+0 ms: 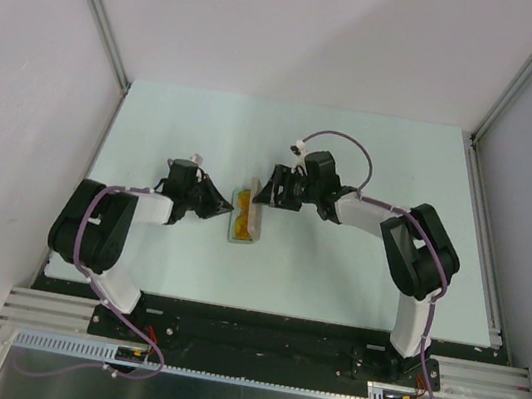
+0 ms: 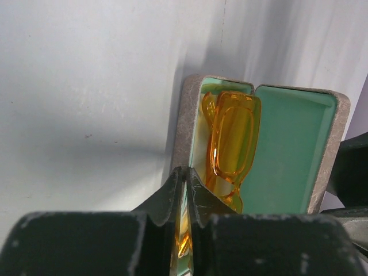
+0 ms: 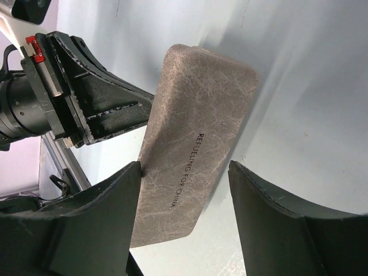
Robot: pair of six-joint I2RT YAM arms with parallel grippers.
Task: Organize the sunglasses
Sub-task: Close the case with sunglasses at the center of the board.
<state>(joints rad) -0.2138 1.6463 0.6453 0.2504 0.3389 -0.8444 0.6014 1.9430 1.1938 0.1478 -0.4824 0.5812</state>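
The yellow-orange sunglasses lie folded inside the open grey-beige case, which has a green lining. In the top view the sunglasses and the case sit at the table's middle between both arms. My left gripper is shut on the case's near wall and is at its left side in the top view. My right gripper is open behind the raised lid. Its left finger touches the lid's edge. It stands at the case's far right in the top view.
The pale green table is boxed in by white walls and metal rails at its sides. The left gripper's black body shows just beyond the lid in the right wrist view.
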